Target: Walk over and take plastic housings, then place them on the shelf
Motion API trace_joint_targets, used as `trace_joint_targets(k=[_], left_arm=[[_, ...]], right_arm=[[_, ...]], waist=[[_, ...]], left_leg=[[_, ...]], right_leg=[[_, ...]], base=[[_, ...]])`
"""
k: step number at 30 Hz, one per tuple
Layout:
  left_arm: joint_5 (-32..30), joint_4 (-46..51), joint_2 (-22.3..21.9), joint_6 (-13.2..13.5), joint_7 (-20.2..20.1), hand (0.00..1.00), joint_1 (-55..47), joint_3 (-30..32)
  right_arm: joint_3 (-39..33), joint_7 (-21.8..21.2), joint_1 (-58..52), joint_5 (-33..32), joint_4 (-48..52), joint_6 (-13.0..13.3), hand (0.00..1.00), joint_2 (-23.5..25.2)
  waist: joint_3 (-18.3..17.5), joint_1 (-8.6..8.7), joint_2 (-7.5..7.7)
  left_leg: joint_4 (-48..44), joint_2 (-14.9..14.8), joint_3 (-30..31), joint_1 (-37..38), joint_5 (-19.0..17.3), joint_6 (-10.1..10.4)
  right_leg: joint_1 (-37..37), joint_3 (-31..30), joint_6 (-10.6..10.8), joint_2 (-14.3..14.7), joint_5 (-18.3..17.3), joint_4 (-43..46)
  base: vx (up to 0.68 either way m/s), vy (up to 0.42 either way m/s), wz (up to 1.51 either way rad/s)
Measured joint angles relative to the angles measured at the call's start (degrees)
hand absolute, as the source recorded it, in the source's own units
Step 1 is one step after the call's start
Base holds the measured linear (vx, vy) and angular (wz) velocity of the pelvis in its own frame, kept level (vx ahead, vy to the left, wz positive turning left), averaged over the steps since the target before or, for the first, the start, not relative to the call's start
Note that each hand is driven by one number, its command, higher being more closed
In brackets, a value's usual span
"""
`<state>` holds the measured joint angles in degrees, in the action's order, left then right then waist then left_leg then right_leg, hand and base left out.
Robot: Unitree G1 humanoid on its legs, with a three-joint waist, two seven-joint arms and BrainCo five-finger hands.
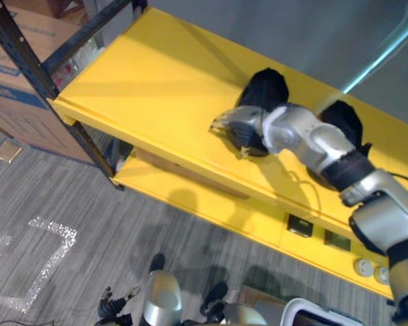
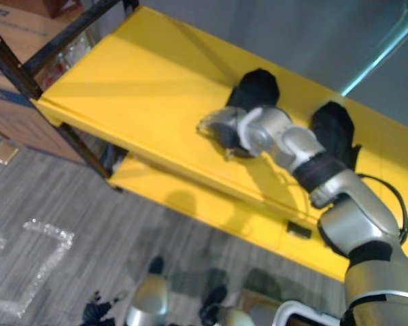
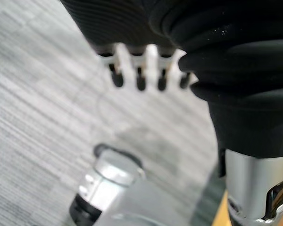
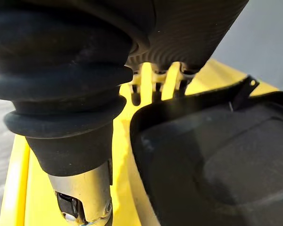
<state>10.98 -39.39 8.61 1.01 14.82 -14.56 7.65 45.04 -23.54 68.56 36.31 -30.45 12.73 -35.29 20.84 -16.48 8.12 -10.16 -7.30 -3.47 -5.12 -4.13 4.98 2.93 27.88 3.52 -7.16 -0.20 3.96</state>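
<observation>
Two black plastic housings lie on the top board of a yellow shelf (image 1: 143, 88). My right hand (image 1: 236, 126) reaches in from the right and rests over the near end of the left housing (image 1: 265, 88). In the right wrist view its fingers (image 4: 153, 87) run straight along the rim of that housing (image 4: 217, 160), with the thumb apart from it and nothing clasped. The second housing (image 1: 343, 119) sits further right, partly behind my forearm. My left hand (image 3: 139, 70) hangs low over the grey floor, fingers relaxed and empty.
A lower yellow board (image 1: 190, 197) carries small dark squares (image 1: 300, 225) and white round parts (image 1: 364, 267). A black steel post (image 1: 27, 61) and a cardboard box (image 1: 13, 81) stand at the left. A white bin (image 1: 319, 312) sits near my feet.
</observation>
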Motion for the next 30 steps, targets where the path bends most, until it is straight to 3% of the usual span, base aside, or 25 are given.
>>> trace_joint_targets(k=[2,6,9,11,14,18,20,22,24,27,30], left_arm=[[0.0,0.0,0.0,0.0,0.0,0.0,0.0,0.0],[0.0,0.0,0.0,0.3,-0.2,0.0,0.0,0.0],[0.0,-0.1,0.0,0.8,-0.3,0.0,0.0,0.0],[0.0,-0.2,0.0,2.1,-0.3,0.0,-0.1,0.0],[0.0,-1.2,0.0,2.9,-0.3,0.0,-0.1,0.0],[0.0,-3.1,-0.1,4.5,-0.3,0.0,-0.9,0.0],[-0.1,-5.0,-0.1,5.2,-0.3,0.0,-1.3,0.1],[-0.1,-6.7,-0.3,6.0,-0.4,0.0,-1.4,0.6],[-0.2,-7.4,-1.0,7.1,-0.3,0.0,-2.0,1.4],[-0.8,-8.8,-2.8,9.1,-0.3,0.0,-2.5,3.4],[-0.9,-9.5,-3.1,9.4,-0.3,0.0,-2.5,3.3]], right_arm=[[-0.1,3.5,0.0,-0.5,0.0,1.2,0.0,-0.1],[-2.4,16.9,-0.4,-4.3,0.6,4.6,0.0,-0.1],[-5.3,23.6,-0.9,-5.2,2.1,5.5,0.0,-0.1],[-9.7,30.4,-2.3,-3.8,5.6,5.7,0.0,-0.1],[-15.8,35.8,-6.1,-1.1,13.6,5.4,0.0,-0.1],[-20.1,37.3,-14.0,-3.2,26.9,5.4,0.0,-0.2],[-21.9,37.2,-20.6,-7.9,35.9,4.7,0.0,-0.2],[-24.0,36.7,-26.8,-12.4,40.5,4.3,0.0,0.0],[-27.4,35.6,-32.6,-18.2,43.5,3.5,0.0,1.5],[-35.5,34.9,-40.9,-26.1,46.6,0.7,0.0,7.5],[-42.5,36.8,-47.6,-27.9,46.6,-0.7,0.0,10.9]], waist=[[0.0,0.01,0.0],[0.0,0.0,-0.02],[0.0,0.01,-0.04],[0.0,0.17,-0.05],[0.0,1.07,-0.05],[-0.2,2.71,-0.03],[-1.2,4.45,-0.21],[-2.8,5.1,-0.53],[-5.1,6.0,-0.93],[-8.5,8.81,-2.18],[-11.1,10.58,-3.01]], left_leg=[[0.0,0.0,0.0,0.0,0.0,0.0],[0.0,0.0,0.0,0.0,0.0,0.0],[-0.1,0.1,0.0,0.0,0.0,0.0],[-0.1,0.2,0.0,0.1,0.0,0.0],[-0.1,0.3,0.0,0.4,0.0,0.0],[0.6,0.3,-1.7,1.9,-0.2,-0.1],[1.0,0.4,-2.8,2.3,-0.3,-0.2],[1.8,0.5,-4.0,3.4,-0.3,-0.2],[2.6,0.6,-5.4,4.4,-0.4,-0.1],[4.1,0.8,-7.3,6.8,-0.5,-0.1],[4.9,0.5,-9.2,7.6,-0.9,0.0]], right_leg=[[0.0,0.0,0.0,0.0,0.0,0.0],[0.0,0.0,0.0,0.0,0.0,0.0],[0.1,0.1,0.0,0.0,0.0,0.0],[0.2,0.0,0.0,0.0,0.0,0.0],[0.4,0.0,0.0,-0.2,0.0,0.1],[0.6,-1.6,0.1,-0.3,0.1,0.1],[0.1,-2.8,0.3,-0.5,0.2,0.0],[0.3,-3.8,0.6,-0.6,0.5,-0.5],[0.3,-4.8,0.9,-0.7,0.6,-0.8],[1.2,-6.5,1.3,-0.8,1.0,-1.7],[1.1,-8.4,1.5,-0.5,1.5,-2.6]], base=[[0.0,0.0,0.0],[0.0,0.0,0.0],[0.0,0.0,0.0],[0.0,0.0,0.0],[0.0,0.0,0.0],[0.0,0.031,-0.19],[0.0,0.032,-0.24],[0.05,0.039,-0.29],[0.05,0.03,-0.3],[0.05,0.037,-0.28],[0.0,0.02,-0.34]])
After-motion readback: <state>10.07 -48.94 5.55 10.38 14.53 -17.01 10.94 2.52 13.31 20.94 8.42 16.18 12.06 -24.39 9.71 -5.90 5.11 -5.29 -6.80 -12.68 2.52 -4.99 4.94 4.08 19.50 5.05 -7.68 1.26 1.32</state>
